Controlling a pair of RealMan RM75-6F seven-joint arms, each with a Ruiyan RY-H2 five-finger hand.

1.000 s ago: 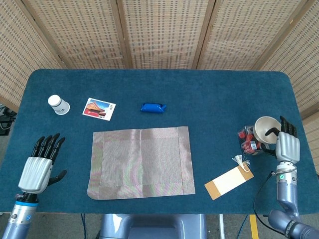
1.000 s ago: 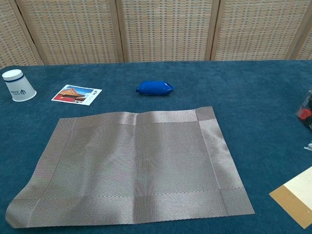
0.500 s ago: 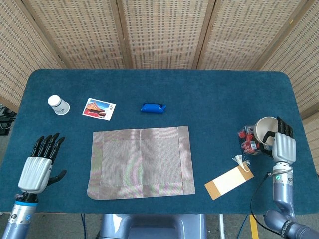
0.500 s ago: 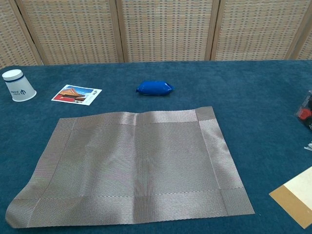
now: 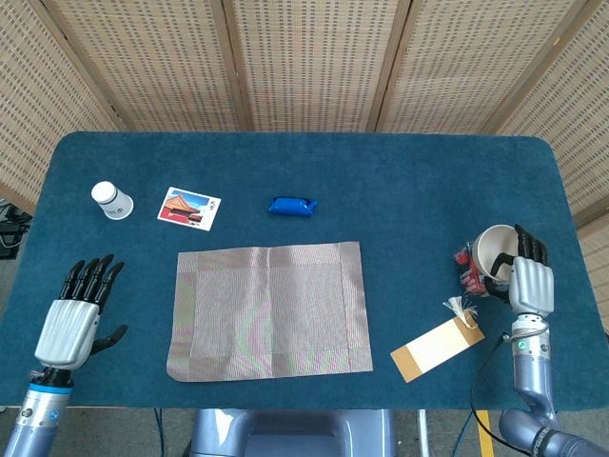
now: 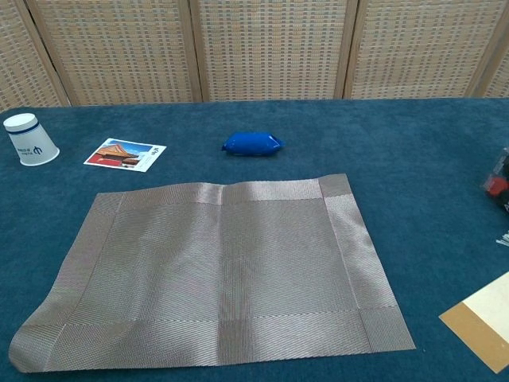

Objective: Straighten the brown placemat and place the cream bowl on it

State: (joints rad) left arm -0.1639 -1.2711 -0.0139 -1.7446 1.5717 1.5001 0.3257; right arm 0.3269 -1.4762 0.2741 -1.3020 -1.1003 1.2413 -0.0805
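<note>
Right hand (image 5: 530, 283): grips the cream bowl (image 5: 497, 251) at its rim, near the tabletop's (image 5: 409, 181) right edge; hand and bowl have shifted left since a second ago, the bowl now overlapping the red packet (image 5: 466, 266).
Left hand (image 5: 71, 324): holds nothing, fingers spread, unchanged at the near left edge.
Brown placemat (image 5: 269, 309): flat at centre, unmoved, well apart from the bowl; its near left corner curls slightly.
White paper cup (image 6: 29, 139): upside down, small blue mark, unreadable.
Photo card (image 6: 126, 154): red-roofed building; any lettering too small to read.
Blue pouch (image 6: 253, 144): behind the placemat.
Tan tag (image 5: 437, 347): white tassel; cut off in chest view.
</note>
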